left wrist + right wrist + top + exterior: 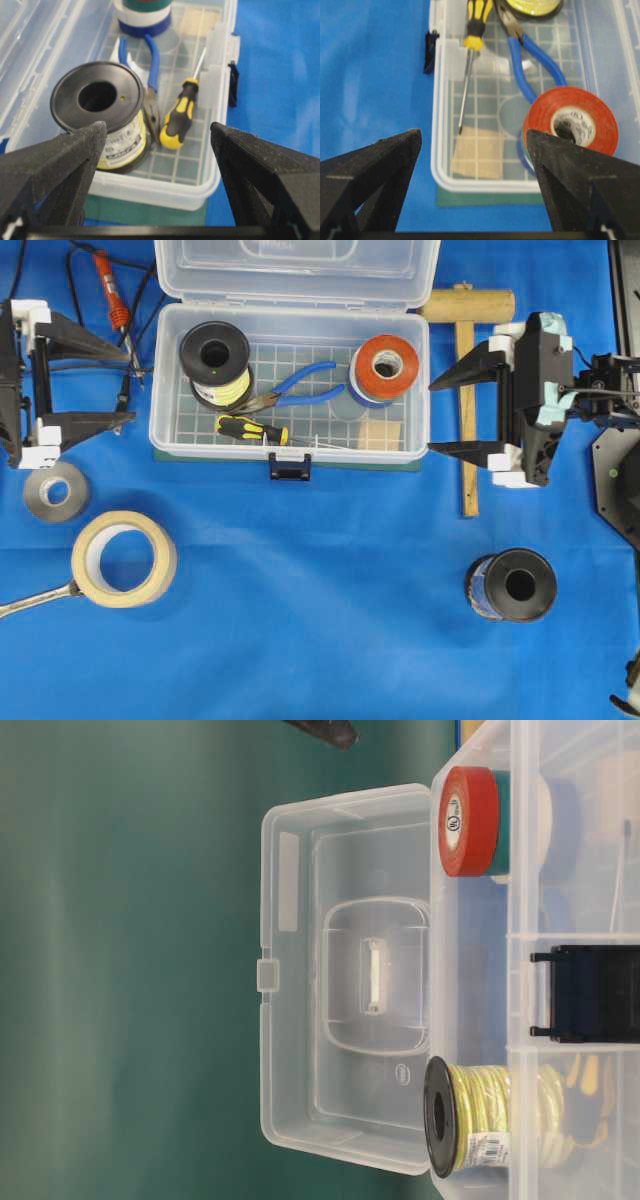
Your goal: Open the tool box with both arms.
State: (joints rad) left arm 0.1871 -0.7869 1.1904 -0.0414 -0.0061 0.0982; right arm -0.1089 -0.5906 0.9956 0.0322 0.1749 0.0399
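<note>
The tool box [164,390] stands open at the back middle of the blue cloth, its clear lid [296,270] swung up and back and its dark latch [289,467] hanging at the front. In the table-level view the lid [345,980] stands upright behind the body. Inside lie a yellow wire spool [215,360], red tape [385,365], blue pliers [300,383] and a screwdriver [250,428]. My left gripper [134,388] [157,127] is open, just off the box's left end. My right gripper [431,418] [473,132] is open off the right end. Neither holds anything.
A soldering iron [110,290] lies behind the left gripper and a wooden mallet [466,370] beside the right one. In front sit a grey tape roll [55,492], a masking tape roll [124,558] over a wrench [35,600], and a black spool [512,585].
</note>
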